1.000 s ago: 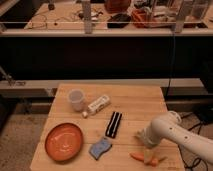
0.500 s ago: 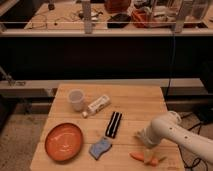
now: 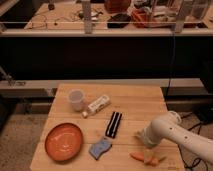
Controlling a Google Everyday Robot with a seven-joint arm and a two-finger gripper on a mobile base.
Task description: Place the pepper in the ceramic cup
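Pepper [image 3: 144,158] lies flat on the front right of the wooden table [image 3: 135,102], close to the front edge. Gripper [image 3: 145,145] is directly above and just behind it, at the end of the white arm that enters from the right. It is open; contact cannot be told. Cup [image 3: 76,99] stands upright at the back left, well apart, with the black bar [image 3: 114,124] between them.
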